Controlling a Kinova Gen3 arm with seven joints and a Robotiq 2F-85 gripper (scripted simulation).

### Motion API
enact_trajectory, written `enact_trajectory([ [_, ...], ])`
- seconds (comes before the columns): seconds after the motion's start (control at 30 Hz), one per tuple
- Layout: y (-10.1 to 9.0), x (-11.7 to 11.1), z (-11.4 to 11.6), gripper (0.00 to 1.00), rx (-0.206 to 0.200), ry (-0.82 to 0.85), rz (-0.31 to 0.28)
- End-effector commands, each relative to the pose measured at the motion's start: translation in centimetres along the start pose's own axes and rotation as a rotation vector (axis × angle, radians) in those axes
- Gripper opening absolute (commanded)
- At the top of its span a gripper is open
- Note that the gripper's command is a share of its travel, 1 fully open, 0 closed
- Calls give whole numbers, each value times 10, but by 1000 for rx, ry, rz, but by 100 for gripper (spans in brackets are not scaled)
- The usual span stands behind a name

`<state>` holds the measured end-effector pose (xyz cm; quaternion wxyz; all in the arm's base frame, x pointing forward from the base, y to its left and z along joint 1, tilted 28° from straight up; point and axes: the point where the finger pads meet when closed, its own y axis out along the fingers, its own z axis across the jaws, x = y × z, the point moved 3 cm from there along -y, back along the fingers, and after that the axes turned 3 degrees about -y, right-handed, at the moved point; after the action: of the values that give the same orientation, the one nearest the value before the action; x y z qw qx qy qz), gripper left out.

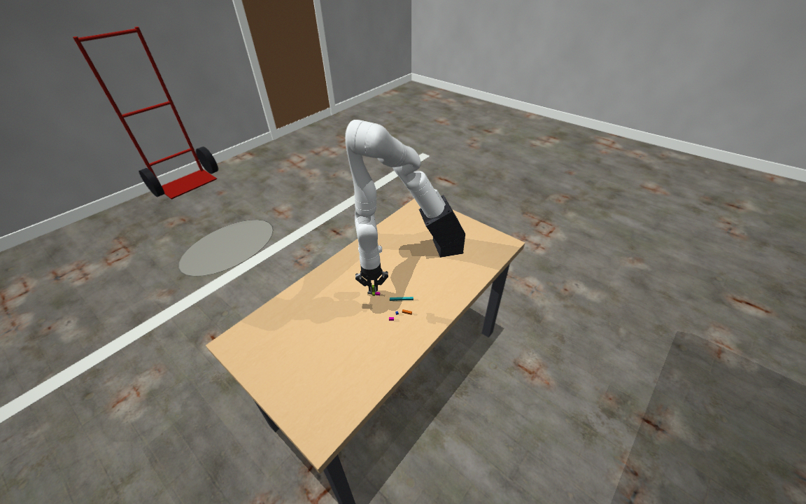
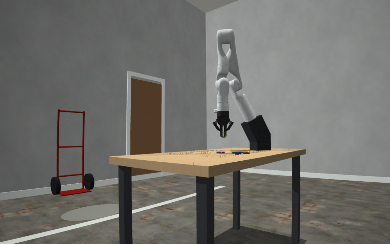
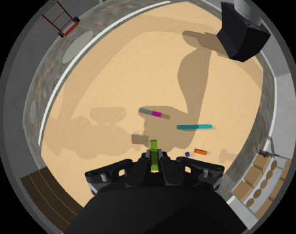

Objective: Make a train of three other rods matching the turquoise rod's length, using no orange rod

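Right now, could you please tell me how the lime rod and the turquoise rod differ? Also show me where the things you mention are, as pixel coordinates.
The lime rod [image 3: 154, 162] is held off the table in the gripper [image 3: 154, 155] [image 2: 223, 135]; the turquoise rod [image 1: 401, 299] [image 3: 195, 127] lies on it. The lime rod is shorter than the turquoise rod, and they point different ways. Both are slim, straight bars.

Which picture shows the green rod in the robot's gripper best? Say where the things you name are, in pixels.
The wrist view: the lime rod [image 1: 373, 290] [image 2: 223, 136] [image 3: 154, 155] looks big there, held by the gripper [image 1: 373, 289] [image 2: 223, 135] [image 3: 154, 155]. The top view shows a small green bit, the exterior view just its lower edge.
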<state>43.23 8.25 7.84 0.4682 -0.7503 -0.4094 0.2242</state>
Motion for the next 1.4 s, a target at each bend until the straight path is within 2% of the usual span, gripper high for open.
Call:
enact_trajectory([
  [0.0, 0, -1, -1, 5, 1, 34, -2],
  [0.3, 1, -2, -2, 5, 5, 165, -6],
  [0.8, 4, -5, -4, 5, 18, 558, -16],
  [0.87, 4, -5, -4, 5, 18, 558, -16],
  [1.37, 6, -10, -8, 5, 35, 1090, -20],
])
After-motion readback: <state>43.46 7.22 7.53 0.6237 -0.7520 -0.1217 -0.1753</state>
